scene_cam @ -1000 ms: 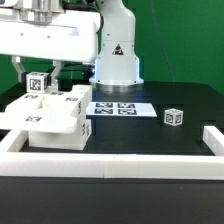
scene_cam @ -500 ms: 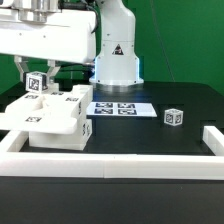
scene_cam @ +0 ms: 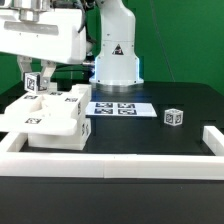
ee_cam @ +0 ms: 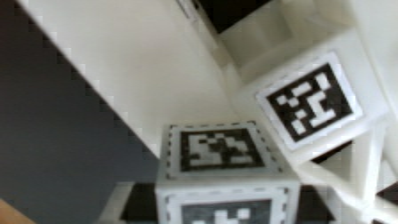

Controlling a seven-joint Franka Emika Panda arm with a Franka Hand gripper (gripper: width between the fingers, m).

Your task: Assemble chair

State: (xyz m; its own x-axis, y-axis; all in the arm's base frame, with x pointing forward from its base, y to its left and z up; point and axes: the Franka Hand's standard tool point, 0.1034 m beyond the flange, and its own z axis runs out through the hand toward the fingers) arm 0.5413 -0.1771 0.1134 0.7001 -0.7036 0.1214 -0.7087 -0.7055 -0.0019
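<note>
On the exterior view's left, the chair (scene_cam: pixel 48 115) stands on the black desk (scene_cam: pixel 140 135) as a partly joined cluster of matte white blocks, close against the near white border rail (scene_cam: pixel 110 158). Since the earlier frame the cluster has not shifted; the small tagged bar (scene_cam: pixel 36 83) rising from its far left part has turned in place, and the arm's wide white housing (scene_cam: pixel 40 38) above it has turned with it.

That tagged bar is the piece at the jaws (scene_cam: pixel 35 72): they come down onto it from above and are nearly shut, pinching its top, and the fingers show below the housing. The rest of the chair lies just below and to the right of the jaws.

Seen from the wrist, a tagged white block (ee_cam: pixel 222 165) fills the picture with a second tagged face (ee_cam: pixel 311 97) beside it, both blurred and cut off at the edges; the fingers show at the bottom, on both sides of the block.

Right of the chair, the marker board (scene_cam: pixel 115 108) lies flat on the desk. Further right, well apart, a small tagged cube (scene_cam: pixel 174 117) stands alone. The robot's base (scene_cam: pixel 117 55) rises at the far side, and another rail piece (scene_cam: pixel 213 138) is cut by the right edge.
</note>
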